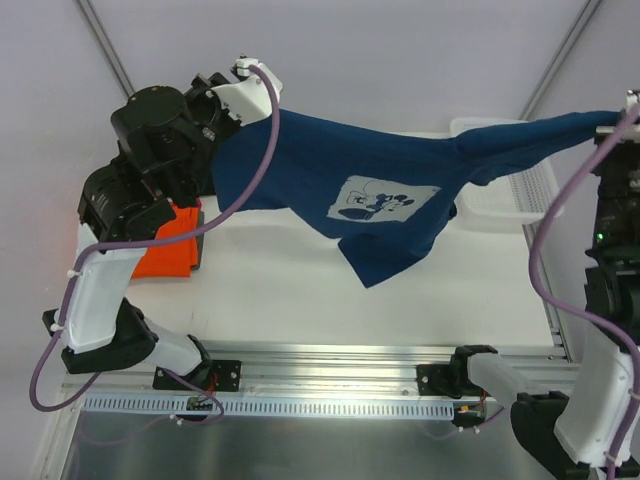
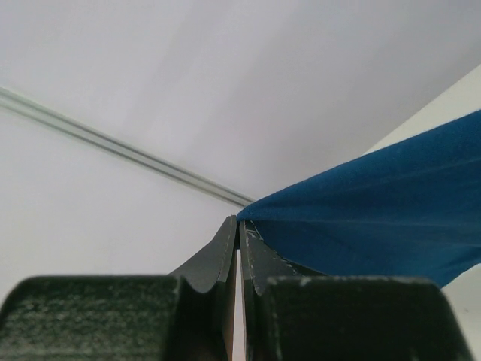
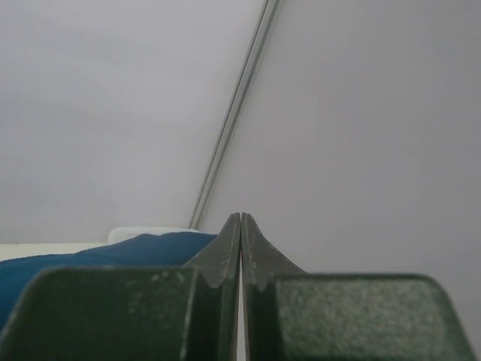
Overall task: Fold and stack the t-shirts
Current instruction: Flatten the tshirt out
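Observation:
The navy blue t-shirt (image 1: pixel 385 200), with a small white print, hangs in the air, stretched between my two grippers above the table. My left gripper (image 1: pixel 258 105) is at the back left, shut on one end of it. In the left wrist view the blue cloth (image 2: pixel 376 203) runs out from the closed tips of that gripper (image 2: pixel 240 223). At the far right my right gripper (image 1: pixel 620 120) is shut on the other end. The right wrist view shows its tips (image 3: pixel 240 218) pressed together, with the blue cloth (image 3: pixel 113 252) to their left. The orange t-shirt (image 1: pixel 168 248) lies folded on the table under the left arm.
A white lattice basket (image 1: pixel 520 190) stands at the back right, partly under the stretched shirt; its rim (image 3: pixel 135 233) shows in the right wrist view. The white table (image 1: pixel 300 300) ends at a metal rail (image 1: pixel 330 360) by the arm bases.

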Controlling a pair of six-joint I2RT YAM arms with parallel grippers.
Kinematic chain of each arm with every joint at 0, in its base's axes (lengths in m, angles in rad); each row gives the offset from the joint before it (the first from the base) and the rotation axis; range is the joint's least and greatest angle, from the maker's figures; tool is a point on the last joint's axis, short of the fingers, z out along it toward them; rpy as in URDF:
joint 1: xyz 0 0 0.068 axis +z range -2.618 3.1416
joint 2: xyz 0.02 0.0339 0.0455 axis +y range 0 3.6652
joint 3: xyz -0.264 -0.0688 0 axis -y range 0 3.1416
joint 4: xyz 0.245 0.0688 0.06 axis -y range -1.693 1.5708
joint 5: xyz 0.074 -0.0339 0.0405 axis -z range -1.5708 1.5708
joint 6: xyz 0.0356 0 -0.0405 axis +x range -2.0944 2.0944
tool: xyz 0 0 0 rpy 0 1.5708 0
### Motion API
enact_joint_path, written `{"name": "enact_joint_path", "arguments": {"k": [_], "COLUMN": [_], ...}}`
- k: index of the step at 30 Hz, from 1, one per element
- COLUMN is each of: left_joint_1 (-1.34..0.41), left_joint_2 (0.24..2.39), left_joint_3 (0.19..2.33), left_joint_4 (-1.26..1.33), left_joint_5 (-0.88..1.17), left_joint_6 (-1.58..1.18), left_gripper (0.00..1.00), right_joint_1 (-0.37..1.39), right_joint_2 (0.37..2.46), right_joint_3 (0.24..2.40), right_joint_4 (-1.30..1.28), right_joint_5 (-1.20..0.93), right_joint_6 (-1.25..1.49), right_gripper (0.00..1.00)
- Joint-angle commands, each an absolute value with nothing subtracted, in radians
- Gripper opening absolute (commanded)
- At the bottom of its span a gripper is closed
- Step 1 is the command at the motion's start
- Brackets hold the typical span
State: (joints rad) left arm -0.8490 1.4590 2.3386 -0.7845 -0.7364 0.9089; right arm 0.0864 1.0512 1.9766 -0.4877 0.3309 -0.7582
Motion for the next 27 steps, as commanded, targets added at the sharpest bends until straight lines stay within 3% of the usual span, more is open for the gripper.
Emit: {"name": "enact_joint_path", "arguments": {"k": [1, 7, 15, 18, 22, 27], "left_joint_1": [-0.841, -0.839, -0.841, -0.827, -0.818, -0.792], "left_joint_2": [1.393, 1.335, 1.411, 1.501, 1.574, 1.647], "left_joint_3": [2.277, 2.212, 2.382, 2.549, 2.643, 2.738], "left_joint_4": [-0.749, -0.750, -0.750, -0.759, -0.807, -0.931], "left_joint_5": [-0.775, -0.788, -0.759, -0.773, -0.730, -0.641], "left_joint_6": [0.956, 0.962, 0.902, 0.770, 0.602, 0.369], "left_gripper": [0.00, 0.00, 0.00, 0.00, 0.00, 0.00], "right_joint_1": [0.077, 0.077, 0.077, 0.069, 0.023, 0.018], "right_joint_2": [0.941, 0.842, 0.936, 0.960, 0.954, 1.028], "right_joint_3": [2.020, 2.048, 2.255, 2.214, 1.990, 1.843], "right_joint_4": [-0.555, -0.675, -0.716, -0.819, -0.868, -0.815], "right_joint_5": [0.324, 0.336, 0.330, 0.230, -0.062, -0.089], "right_joint_6": [-0.687, -0.692, -0.706, -0.512, -0.273, -0.219], "right_gripper": [0.01, 0.01, 0.01, 0.01, 0.01, 0.00]}}
